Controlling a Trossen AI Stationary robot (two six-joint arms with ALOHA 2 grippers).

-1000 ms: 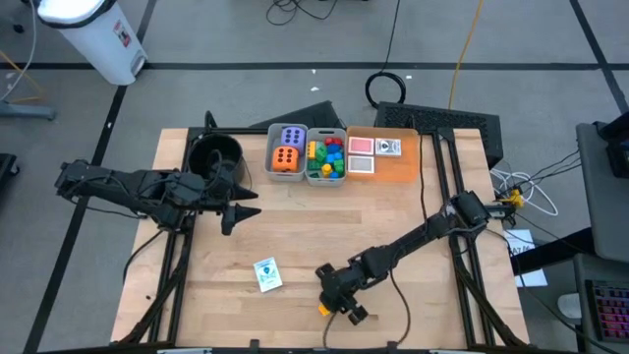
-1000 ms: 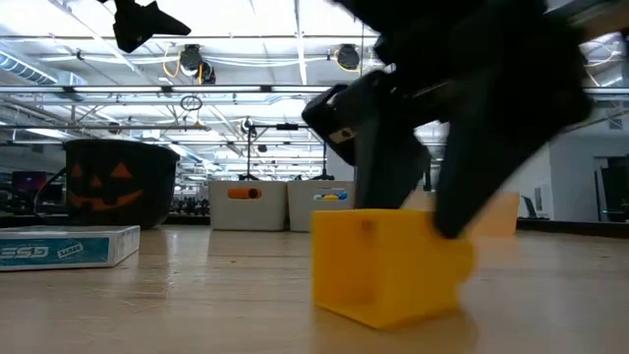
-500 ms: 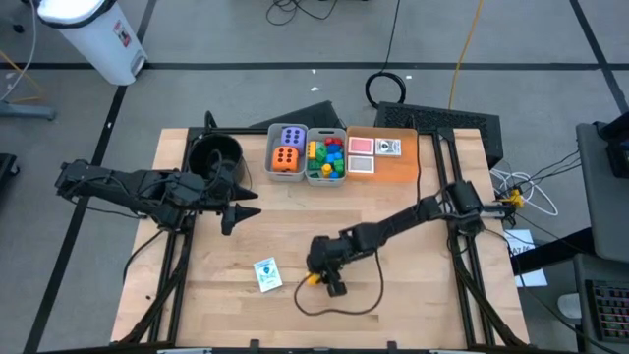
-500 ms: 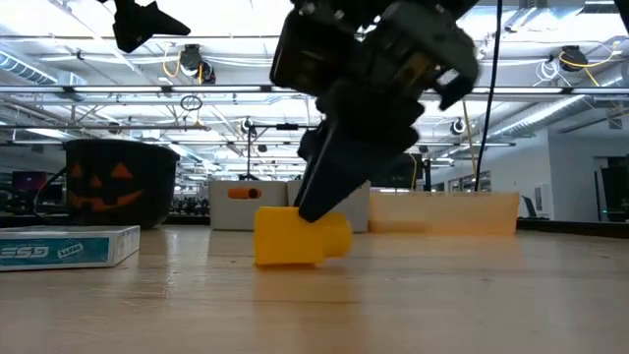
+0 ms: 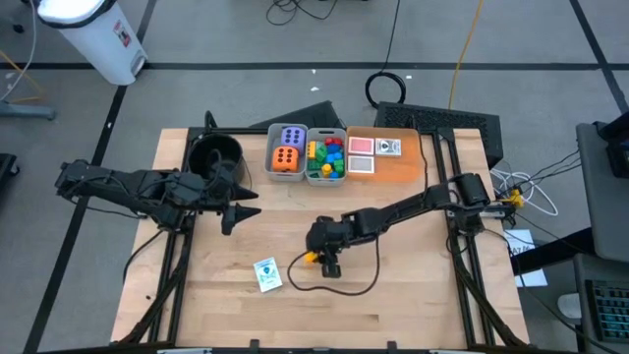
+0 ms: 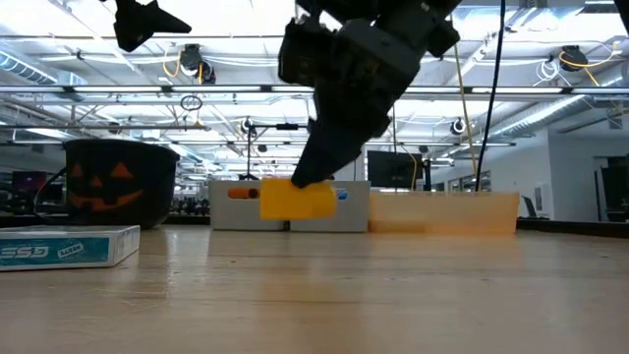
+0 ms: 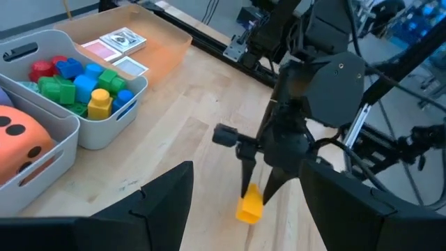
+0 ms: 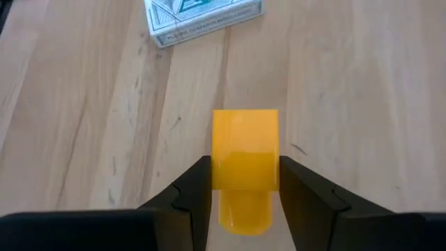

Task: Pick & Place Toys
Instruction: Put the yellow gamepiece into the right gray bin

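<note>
The wooden table (image 5: pixel 413 295) is carrying two grey bins (image 5: pixel 307 155) and an orange tray (image 5: pixel 398 167) along its far edge. The right gripper (image 5: pixel 316 258) is hanging over the table's middle, its fingers (image 8: pixel 191 192) pinching a yellow brick (image 8: pixel 244 157) clear of the wood (the low view shows a gap beneath it). The left gripper (image 5: pixel 246 205) is waiting with its jaws parted and holding nothing, near the black bucket (image 5: pixel 213 152). A card box (image 5: pixel 266 274) is lying flat on the table near the brick.

Yellow brick (image 6: pixel 297 200), clamped in right gripper (image 5: pixel 316 258), now off the table and farther toward the bins.
</note>
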